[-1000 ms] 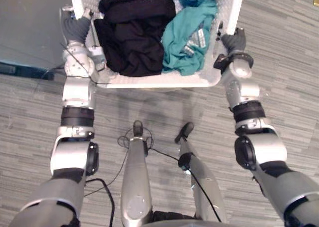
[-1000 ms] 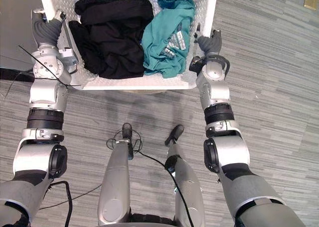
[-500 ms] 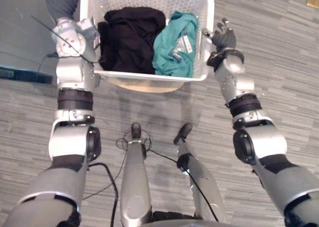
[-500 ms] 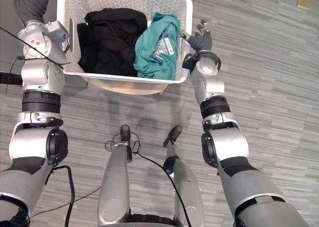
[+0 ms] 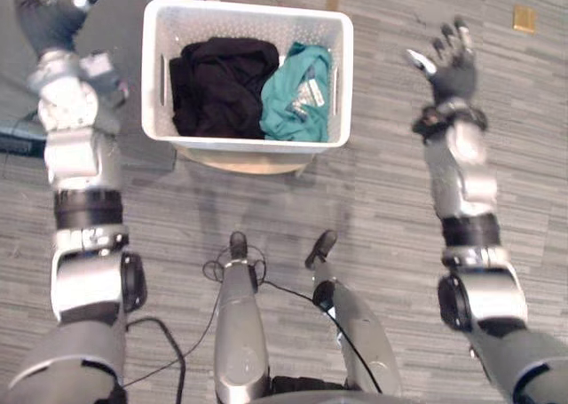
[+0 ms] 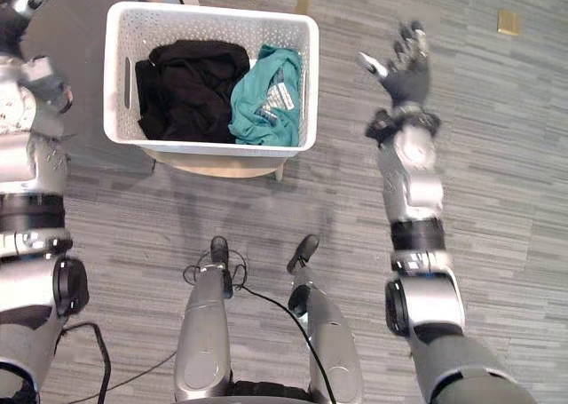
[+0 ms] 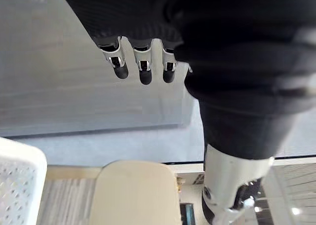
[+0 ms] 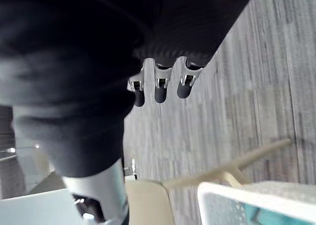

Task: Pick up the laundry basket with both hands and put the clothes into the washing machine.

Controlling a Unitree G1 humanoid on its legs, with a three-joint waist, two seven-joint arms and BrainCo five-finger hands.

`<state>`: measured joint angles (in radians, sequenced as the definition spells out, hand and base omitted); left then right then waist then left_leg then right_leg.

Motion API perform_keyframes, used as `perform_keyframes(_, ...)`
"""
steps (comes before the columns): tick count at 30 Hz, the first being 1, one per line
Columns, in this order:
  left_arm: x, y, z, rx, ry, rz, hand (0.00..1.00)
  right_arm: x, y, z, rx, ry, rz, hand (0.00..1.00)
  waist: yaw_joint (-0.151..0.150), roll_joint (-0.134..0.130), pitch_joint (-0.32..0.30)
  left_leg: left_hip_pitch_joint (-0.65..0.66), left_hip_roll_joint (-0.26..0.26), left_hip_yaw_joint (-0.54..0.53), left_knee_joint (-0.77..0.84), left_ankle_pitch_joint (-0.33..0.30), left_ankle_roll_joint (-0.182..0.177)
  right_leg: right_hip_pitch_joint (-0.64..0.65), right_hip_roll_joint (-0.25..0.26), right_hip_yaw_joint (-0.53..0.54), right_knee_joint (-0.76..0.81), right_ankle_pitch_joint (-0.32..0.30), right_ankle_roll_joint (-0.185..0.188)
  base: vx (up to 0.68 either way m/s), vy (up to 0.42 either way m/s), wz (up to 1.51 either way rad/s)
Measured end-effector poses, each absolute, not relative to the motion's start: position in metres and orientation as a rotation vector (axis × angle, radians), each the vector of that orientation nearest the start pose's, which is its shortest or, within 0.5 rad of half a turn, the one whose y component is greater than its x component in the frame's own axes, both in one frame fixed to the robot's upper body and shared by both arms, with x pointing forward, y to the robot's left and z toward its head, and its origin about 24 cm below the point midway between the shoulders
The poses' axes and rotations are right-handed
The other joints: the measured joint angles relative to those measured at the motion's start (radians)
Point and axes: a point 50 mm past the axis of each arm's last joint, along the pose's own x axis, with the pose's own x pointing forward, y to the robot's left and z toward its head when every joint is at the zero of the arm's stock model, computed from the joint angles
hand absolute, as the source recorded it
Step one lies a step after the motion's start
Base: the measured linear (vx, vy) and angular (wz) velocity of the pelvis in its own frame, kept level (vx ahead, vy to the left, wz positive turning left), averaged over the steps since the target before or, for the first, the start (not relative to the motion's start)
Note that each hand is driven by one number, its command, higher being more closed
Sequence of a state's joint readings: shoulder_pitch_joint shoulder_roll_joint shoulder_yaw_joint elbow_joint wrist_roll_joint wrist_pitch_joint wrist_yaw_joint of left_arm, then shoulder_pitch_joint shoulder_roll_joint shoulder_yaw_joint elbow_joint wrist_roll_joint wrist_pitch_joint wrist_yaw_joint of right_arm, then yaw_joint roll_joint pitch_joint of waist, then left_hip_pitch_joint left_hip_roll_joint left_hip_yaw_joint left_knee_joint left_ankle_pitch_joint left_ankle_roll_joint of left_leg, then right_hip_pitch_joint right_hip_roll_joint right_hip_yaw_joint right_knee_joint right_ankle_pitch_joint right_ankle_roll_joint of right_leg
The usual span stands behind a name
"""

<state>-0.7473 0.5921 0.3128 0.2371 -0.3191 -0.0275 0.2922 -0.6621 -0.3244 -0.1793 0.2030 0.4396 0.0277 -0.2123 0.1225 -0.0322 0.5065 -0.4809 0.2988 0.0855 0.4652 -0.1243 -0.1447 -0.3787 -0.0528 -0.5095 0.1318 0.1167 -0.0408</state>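
1. The white laundry basket point(image 5: 241, 143) sits on a light wooden chair point(image 5: 246, 163) between the two arms. Neither hand touches it.
2. Inside it, a black garment point(image 5: 220, 86) lies on the robot's left and a teal garment point(image 5: 298, 98) on the right, the two touching.
3. The right hand point(image 5: 453, 65) is well to the basket's right, with its fingers spread and empty.
4. The left hand point(image 5: 46, 20) is off the basket's left side, with its fingers spread and holding nothing.
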Motion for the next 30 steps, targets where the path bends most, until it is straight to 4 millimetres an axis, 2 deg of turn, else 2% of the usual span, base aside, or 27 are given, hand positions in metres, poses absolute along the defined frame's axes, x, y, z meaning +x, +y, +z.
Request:
perform_keyframes(1,0.31,0.307,0.271,0.006,-0.675,0.545,0.0,0.34,-0.229,0.197,0.235,-0.427,-0.242,0.0,0.0,0.0,0.0,0.02,0.0,0.002,-0.004,-0.003,-0.002,0.008,-0.004,0.0,0.019,-0.014,-0.005,0.07,0.013,0.08)
perform_keyframes(3,0.278,0.328,0.223,0.04,-0.593,0.66,0.0,0.304,-0.257,0.138,0.19,-0.294,-0.354,0.0,0.003,-0.001,-0.002,0.101,-0.005,0.006,-0.031,-0.011,-0.007,0.042,-0.027,-0.002,0.103,-0.083,-0.003,0.09,-0.013,0.11)
perform_keyframes(4,0.268,0.334,0.209,0.051,-0.56,0.697,0.0,0.295,-0.262,0.122,0.184,-0.252,-0.382,0.0,0.003,-0.005,-0.005,0.124,-0.008,0.007,-0.04,-0.012,-0.008,0.052,-0.032,-0.001,0.124,-0.098,-0.005,0.09,-0.037,0.13)
perform_keyframes(5,0.252,0.343,0.178,0.069,-0.467,0.761,0.0,0.277,-0.269,0.089,0.169,-0.149,-0.426,0.0,0.004,-0.01,-0.027,0.163,-0.019,0.007,-0.061,-0.016,-0.012,0.068,-0.038,0.001,0.148,-0.13,-0.002,0.08,-0.056,0.08)
perform_keyframes(6,0.236,0.349,0.144,0.075,-0.354,0.814,0.0,0.258,-0.273,0.056,0.166,-0.034,-0.461,0.0,0.002,-0.016,-0.083,0.176,-0.02,0.005,-0.079,-0.025,-0.011,0.07,-0.037,0.0,0.154,-0.153,-0.001,0.09,-0.064,0.07)
perform_keyframes(8,0.216,0.349,0.107,0.089,-0.22,0.845,0.0,0.233,-0.279,0.021,0.149,0.102,-0.502,0.0,0.001,-0.015,-0.133,0.212,-0.019,0.001,-0.103,-0.026,-0.009,0.098,-0.032,-0.004,0.151,-0.166,-0.002,0.11,-0.059,0.06)
perform_keyframes(10,0.182,0.341,0.055,0.057,-0.029,0.865,0.0,0.199,-0.282,-0.019,0.133,0.277,-0.544,0.0,0.0,-0.007,-0.183,0.284,-0.012,0.001,-0.133,-0.029,-0.006,0.168,-0.014,-0.005,0.121,-0.173,-0.003,0.09,-0.039,0.04)
perform_keyframes(11,0.173,0.338,0.043,0.048,0.02,0.871,0.0,0.191,-0.281,-0.028,0.129,0.318,-0.55,0.0,-0.001,-0.007,-0.201,0.295,-0.01,0.002,-0.141,-0.029,-0.006,0.18,-0.008,-0.005,0.11,-0.172,-0.003,0.1,-0.033,0.0)
perform_keyframes(13,0.142,0.331,-0.003,-0.001,0.215,0.882,0.0,0.166,-0.272,-0.062,0.137,0.478,-0.547,0.0,-0.001,0.0,-0.241,0.359,0.0,0.005,-0.173,-0.032,-0.005,0.252,0.019,0.001,0.055,-0.16,0.002,0.07,-0.018,-0.02)
perform_keyframes(14,0.135,0.328,-0.014,-0.017,0.263,0.886,0.0,0.16,-0.268,-0.07,0.144,0.517,-0.541,0.0,-0.001,0.003,-0.253,0.372,0.0,0.006,-0.182,-0.034,-0.003,0.265,0.024,0.003,0.045,-0.159,0.003,0.05,0.0,-0.03)
perform_keyframes(16,0.106,0.312,-0.057,-0.113,0.45,0.904,0.0,0.14,-0.252,-0.096,0.18,0.647,-0.513,0.0,0.001,0.016,-0.292,0.413,-0.001,0.011,-0.21,-0.034,-0.002,0.309,0.037,0.013,0.002,-0.148,0.017,0.05,0.022,-0.01)
perform_keyframes(17,0.099,0.306,-0.068,-0.147,0.499,0.912,0.0,0.138,-0.247,-0.1,0.19,0.671,-0.5,0.0,0.0,0.022,-0.299,0.42,-0.002,0.012,-0.218,-0.034,-0.002,0.322,0.04,0.014,-0.01,-0.145,0.021,0.03,0.04,0.01)
perform_keyframes(19,0.068,0.279,-0.107,-0.296,0.682,0.958,0.0,0.122,-0.23,-0.12,0.215,0.786,-0.45,0.0,-0.001,0.042,-0.333,0.445,-0.011,0.013,-0.244,-0.033,-0.002,0.359,0.047,0.018,-0.063,-0.13,0.033,0.03,0.053,0.06)
perform_keyframes(20,0.061,0.272,-0.114,-0.326,0.722,0.965,0.0,0.118,-0.226,-0.125,0.216,0.817,-0.436,0.0,0.0,0.042,-0.34,0.451,-0.018,0.01,-0.255,-0.033,-0.001,0.364,0.046,0.018,-0.072,-0.123,0.03,0.05,0.07,0.05)
perform_keyframes(22,0.041,0.244,-0.137,-0.421,0.86,0.975,0.0,0.112,-0.21,-0.138,0.23,0.902,-0.378,0.0,0.0,0.053,-0.352,0.46,-0.044,-0.005,-0.301,-0.012,0.011,0.373,0.036,0.009,-0.107,-0.106,0.037,0.05,0.076,0.12)
perform_keyframes(23,0.04,0.239,-0.141,-0.429,0.887,0.96,0.0,0.111,-0.206,-0.141,0.231,0.918,-0.365,0.0,0.0,0.055,-0.351,0.458,-0.052,-0.012,-0.317,0.001,0.01,0.372,0.03,-0.003,-0.109,-0.103,0.037,0.04,0.066,0.47)
perform_keyframes(25,0.052,0.229,-0.144,-0.439,0.902,0.895,0.0,0.111,-0.199,-0.146,0.209,0.96,-0.322,0.0,-0.007,0.059,-0.355,0.426,-0.079,-0.046,-0.372,0.066,0.012,0.35,0.003,-0.065,-0.103,-0.102,0.041,0.02,0.052,0.9)
perform_keyframes(26,0.072,0.223,-0.142,-0.442,0.869,0.841,0.0,0.117,-0.197,-0.147,0.184,0.97,-0.293,0.0,-0.014,0.061,-0.355,0.381,-0.105,-0.034,-0.401,0.136,0.05,0.32,-0.029,-0.122,-0.079,-0.107,0.038,0.0,0.057,1.74)
perform_keyframes(27,0.092,0.214,-0.139,-0.434,0.835,0.77,0.0,0.128,-0.197,-0.144,0.157,0.956,-0.267,0.0,-0.026,0.057,-0.356,0.302,-0.139,-0.003,-0.378,0.214,0.103,0.283,-0.063,-0.171,-0.057,-0.121,0.021,-0.02,0.042,2.08)
perform_keyframes(28,0.104,0.212,-0.135,-0.422,0.802,0.739,0.0,0.134,-0.196,-0.143,0.133,0.953,-0.247,0.0,-0.035,0.045,-0.351,0.282,-0.159,0.036,-0.409,0.261,0.123,0.275,-0.077,-0.177,-0.084,-0.108,-0.001,-0.08,0.065,1.77)
perform_keyframes(29,0.108,0.212,-0.134,-0.424,0.792,0.744,0.0,0.145,-0.194,-0.14,0.11,0.936,-0.219,0.0,-0.027,0.046,-0.346,0.274,-0.137,0.143,-0.356,0.204,0.142,0.287,-0.077,-0.218,-0.098,-0.085,-0.003,-0.04,0.09,1.12)
perform_keyframes(30,0.107,0.21,-0.136,-0.423,0.812,0.737,0.0,0.161,-0.192,-0.135,0.089,0.901,-0.199,0.0,-0.023,0.066,-0.341,0.263,-0.07,0.279,-0.155,0.073,0.157,0.291,-0.091,-0.257,-0.048,-0.094,-0.018,-0.02,0.12,0.68)
